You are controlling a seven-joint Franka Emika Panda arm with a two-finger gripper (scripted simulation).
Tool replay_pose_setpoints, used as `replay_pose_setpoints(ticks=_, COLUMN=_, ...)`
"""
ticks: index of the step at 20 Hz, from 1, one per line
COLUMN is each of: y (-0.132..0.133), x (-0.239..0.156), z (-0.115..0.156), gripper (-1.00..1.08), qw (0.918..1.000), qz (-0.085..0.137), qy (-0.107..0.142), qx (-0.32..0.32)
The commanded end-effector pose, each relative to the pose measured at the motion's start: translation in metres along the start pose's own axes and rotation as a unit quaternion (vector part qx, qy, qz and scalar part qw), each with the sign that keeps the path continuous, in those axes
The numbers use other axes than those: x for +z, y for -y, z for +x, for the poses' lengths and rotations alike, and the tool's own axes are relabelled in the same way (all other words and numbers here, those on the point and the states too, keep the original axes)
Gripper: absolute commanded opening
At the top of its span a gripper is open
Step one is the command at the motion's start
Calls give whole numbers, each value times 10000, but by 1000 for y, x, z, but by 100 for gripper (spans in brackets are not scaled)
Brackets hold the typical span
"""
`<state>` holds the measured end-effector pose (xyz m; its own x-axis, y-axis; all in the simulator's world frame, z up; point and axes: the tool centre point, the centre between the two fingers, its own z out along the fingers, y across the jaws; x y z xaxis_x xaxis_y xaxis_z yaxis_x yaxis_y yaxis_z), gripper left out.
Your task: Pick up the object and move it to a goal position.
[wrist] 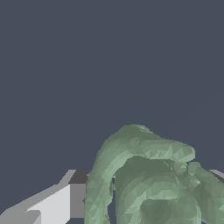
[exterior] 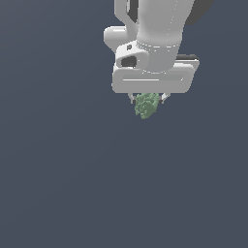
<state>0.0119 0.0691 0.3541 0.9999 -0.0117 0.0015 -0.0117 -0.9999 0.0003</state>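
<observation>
A plain grey-blue ground fills both views, and no edge of it is shown. The white gripper is seen in the upper middle of the exterior view, opened wide around the pale green object. The object is held between the fingers, its bumpy bulk protruding beyond their tips.

Gripper points down (fingers wide apart).

The object, a small lumpy pale green lump with a bumpy, ridged surface, hangs tucked just under the white tool, between its fingertips, much narrower than it.
</observation>
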Motion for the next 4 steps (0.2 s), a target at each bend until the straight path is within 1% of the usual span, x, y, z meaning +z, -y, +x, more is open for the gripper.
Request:
replay_pose_setpoints(ticks=1, y=0, x=-3, z=0, gripper=-100, qw=10000, qz=2, qy=7, qx=0)
replay_pose_setpoints(ticks=4, y=0, x=-1, z=1, gripper=-100, qw=10000, qz=2, qy=7, qx=0)
